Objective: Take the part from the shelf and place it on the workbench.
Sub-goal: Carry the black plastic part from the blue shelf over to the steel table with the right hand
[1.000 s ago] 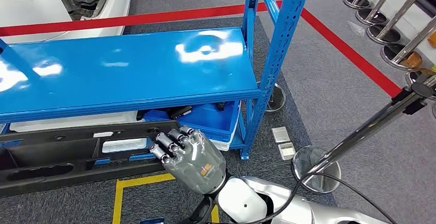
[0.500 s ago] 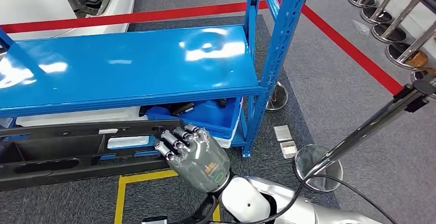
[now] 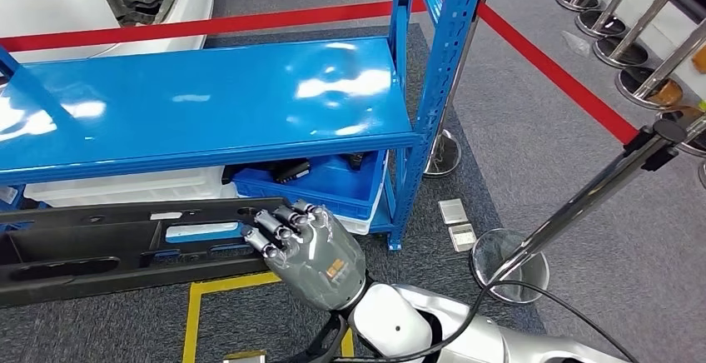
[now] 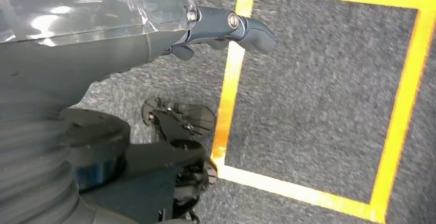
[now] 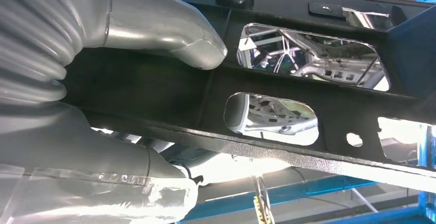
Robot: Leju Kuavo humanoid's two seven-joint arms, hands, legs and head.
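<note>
The part [image 3: 91, 251] is a long black plastic panel with several cutouts, lying level in front of the blue shelf's [image 3: 208, 105] lower tier. My right hand [image 3: 308, 251] grips the panel's right end, fingers curled over its top edge. In the right wrist view the thumb [image 5: 169, 39] presses one face of the black part [image 5: 308, 93] while the fingers wrap the bar from the other side. My left hand [image 4: 103, 44] hangs over the grey carpet with a dark finger stretched out and nothing in it.
A blue bin [image 3: 333, 184] and white trays [image 3: 125, 186] sit under the shelf top. A chrome stanchion [image 3: 512, 267] leans in at the right, with more at the far right. A red barrier belt hangs above the floor, and a yellow tape square [image 4: 406, 106] marks the floor.
The whole picture has shifted a little, so the camera has moved. My right hand keeps the same grip on the black part's end.
</note>
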